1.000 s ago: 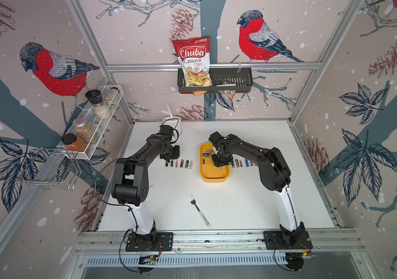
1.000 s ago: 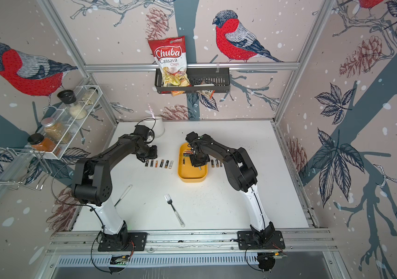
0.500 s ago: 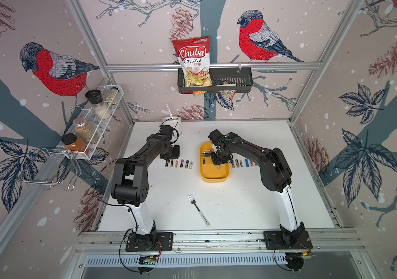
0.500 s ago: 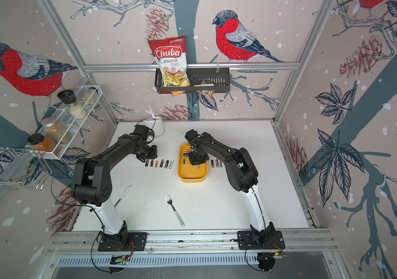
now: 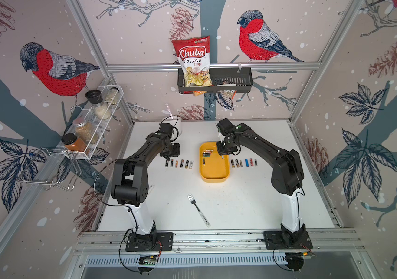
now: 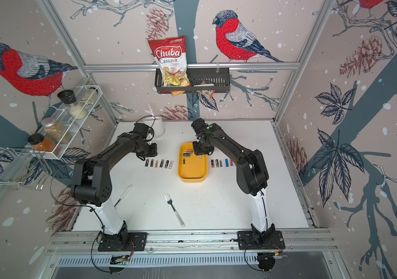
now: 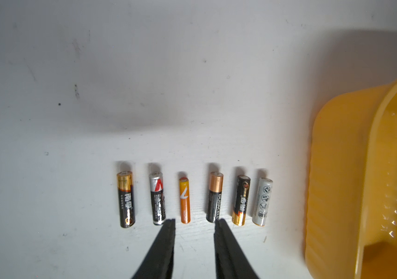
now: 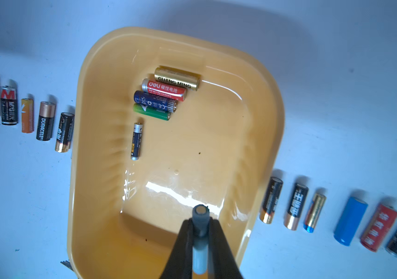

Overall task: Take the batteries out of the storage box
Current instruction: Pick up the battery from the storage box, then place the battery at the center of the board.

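Observation:
The yellow storage box (image 5: 216, 172) (image 6: 193, 172) lies mid-table. My right gripper (image 8: 201, 220) (image 5: 224, 152) hangs over its far end, shut on a grey-blue battery (image 8: 201, 212) that sticks out past the fingertips. Several batteries remain in the box: gold (image 8: 177, 78), red (image 8: 163, 89), blue (image 8: 155, 100), green (image 8: 151, 111) and a slim dark one (image 8: 137, 141). Rows of batteries lie on the table to the left (image 5: 179, 163) and right (image 5: 243, 163) of the box. My left gripper (image 7: 195, 221) (image 5: 171, 154) is open over the left row, near an orange battery (image 7: 184, 200), holding nothing.
A fork (image 5: 198, 210) lies toward the front of the table. A white mug (image 5: 177, 125) stands at the back behind the left arm. A slim utensil (image 6: 123, 194) lies by the left arm's base. A black wall basket (image 5: 231, 81) and a spice rack (image 5: 91, 123) hang on the walls.
My right gripper's jaws have closed the last bit onto the grey-blue battery over the box. The left arm has not moved.

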`<action>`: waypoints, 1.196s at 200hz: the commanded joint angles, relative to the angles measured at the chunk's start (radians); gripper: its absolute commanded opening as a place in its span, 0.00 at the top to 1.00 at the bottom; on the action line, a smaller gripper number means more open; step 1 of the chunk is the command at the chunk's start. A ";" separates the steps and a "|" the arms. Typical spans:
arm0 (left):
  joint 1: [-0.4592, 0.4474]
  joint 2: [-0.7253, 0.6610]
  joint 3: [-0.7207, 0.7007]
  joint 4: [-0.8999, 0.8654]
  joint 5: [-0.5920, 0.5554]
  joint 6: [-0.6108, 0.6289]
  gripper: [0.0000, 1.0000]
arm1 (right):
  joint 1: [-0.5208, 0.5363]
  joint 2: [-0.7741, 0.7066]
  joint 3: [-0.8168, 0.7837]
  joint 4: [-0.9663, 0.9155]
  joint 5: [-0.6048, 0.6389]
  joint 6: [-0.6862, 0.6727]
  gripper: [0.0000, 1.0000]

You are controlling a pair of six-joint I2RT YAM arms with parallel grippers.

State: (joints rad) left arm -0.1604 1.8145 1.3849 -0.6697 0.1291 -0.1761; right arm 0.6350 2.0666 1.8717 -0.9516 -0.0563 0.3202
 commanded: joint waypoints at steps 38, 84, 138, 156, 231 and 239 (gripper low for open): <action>-0.003 0.013 0.031 -0.024 0.004 0.007 0.67 | -0.048 -0.146 -0.118 -0.027 0.044 0.023 0.85; -0.011 0.016 0.028 -0.022 0.003 0.003 0.67 | -0.063 -0.245 -0.287 0.027 0.038 0.051 0.84; -0.021 0.009 0.004 -0.016 -0.003 0.001 0.67 | -0.049 -0.299 -0.484 0.127 0.007 0.096 0.84; -0.025 0.009 -0.002 -0.015 -0.003 0.001 0.67 | -0.039 -0.299 -0.530 0.165 -0.006 0.109 0.84; -0.027 0.011 -0.011 -0.014 -0.007 0.001 0.68 | -0.029 -0.245 -0.618 0.255 -0.028 0.125 0.84; -0.027 0.011 -0.009 -0.016 -0.005 0.000 0.67 | -0.031 -0.239 -0.622 0.262 -0.029 0.124 0.84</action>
State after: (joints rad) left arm -0.1860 1.8275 1.3746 -0.6853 0.1280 -0.1764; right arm 0.6056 1.8118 1.2610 -0.7273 -0.0792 0.4290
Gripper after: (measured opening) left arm 0.326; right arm 0.156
